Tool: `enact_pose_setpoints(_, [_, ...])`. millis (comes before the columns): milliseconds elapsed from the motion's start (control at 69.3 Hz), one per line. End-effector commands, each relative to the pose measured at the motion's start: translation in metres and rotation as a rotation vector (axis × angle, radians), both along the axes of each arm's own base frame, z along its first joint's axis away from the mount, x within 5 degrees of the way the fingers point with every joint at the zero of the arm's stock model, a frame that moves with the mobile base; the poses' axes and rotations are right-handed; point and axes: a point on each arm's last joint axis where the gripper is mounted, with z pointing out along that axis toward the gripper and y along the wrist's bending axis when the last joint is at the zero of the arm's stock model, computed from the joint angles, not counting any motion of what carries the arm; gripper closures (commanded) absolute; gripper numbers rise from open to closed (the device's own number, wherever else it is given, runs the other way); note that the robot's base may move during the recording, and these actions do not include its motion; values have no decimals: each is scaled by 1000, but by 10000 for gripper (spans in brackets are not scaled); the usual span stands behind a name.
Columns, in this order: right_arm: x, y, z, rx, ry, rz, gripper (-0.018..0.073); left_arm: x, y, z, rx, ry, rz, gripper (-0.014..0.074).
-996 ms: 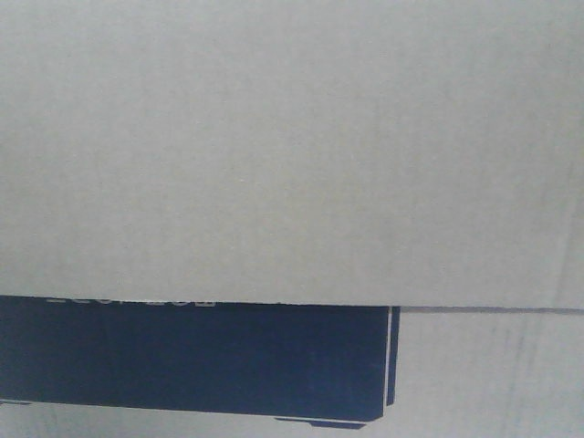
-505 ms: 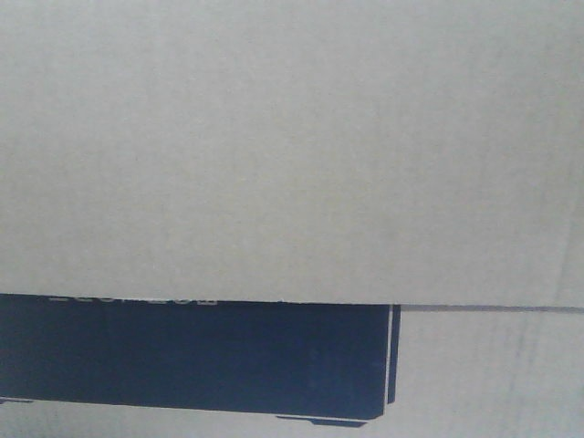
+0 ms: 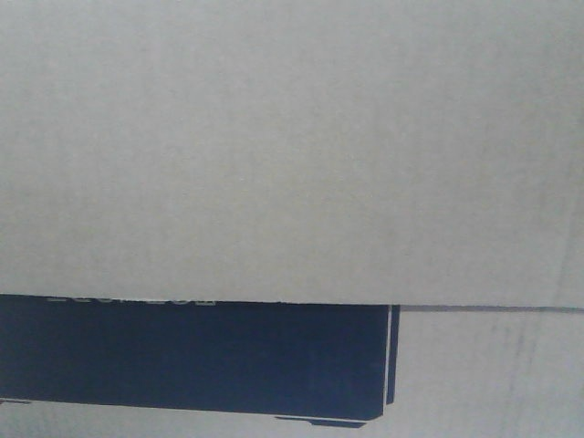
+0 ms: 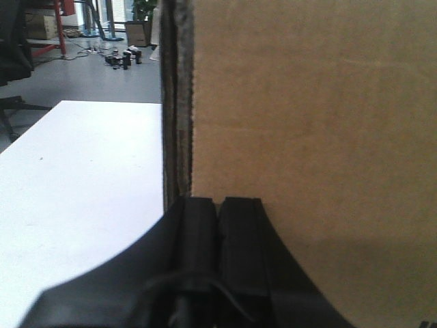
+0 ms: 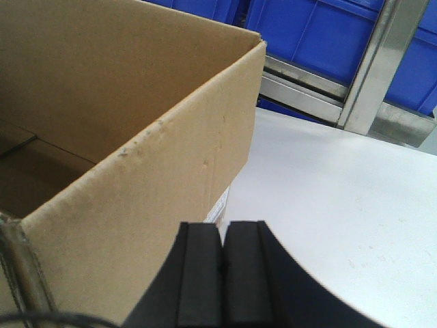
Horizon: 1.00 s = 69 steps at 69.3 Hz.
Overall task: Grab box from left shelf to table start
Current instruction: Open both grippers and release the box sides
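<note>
The box fills the front view edge to edge, its black printed panel low on the left, in the same place as half a second and a second ago; nothing has visibly shifted there; in the right wrist view the box is open-topped and stands above the white table, with blue bins on a metal rack behind; the left gripper and right gripper each show fingers pressed together beside a carton wall, gripping nothing visible.
</note>
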Motion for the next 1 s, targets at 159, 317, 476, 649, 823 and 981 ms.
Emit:
enact_pose_setpoints(159, [0, 2, 15, 3, -99, 30, 503, -1, 0, 10, -17, -108, -5, 696])
enact_pose_setpoints(317, [0, 2, 15, 3, -99, 30, 503, -1, 0, 10, -17, -108, -5, 696])
enact_pose_setpoints(476, [0, 2, 15, 3, -99, 30, 503, -1, 0, 10, -17, -108, -5, 696])
enact_pose_setpoints(649, [0, 2, 15, 1, -98, 29, 503, -1, 0, 10, -17, -108, -5, 696])
enact_pose_setpoints(823, [2, 5, 12, 50, -84, 32, 503, -1, 0, 10, -17, -108, -5, 696])
enact_pose_setpoints(981, [8, 3, -5, 137, -68, -72, 503, -1, 0, 10, -17, -108, -5, 696])
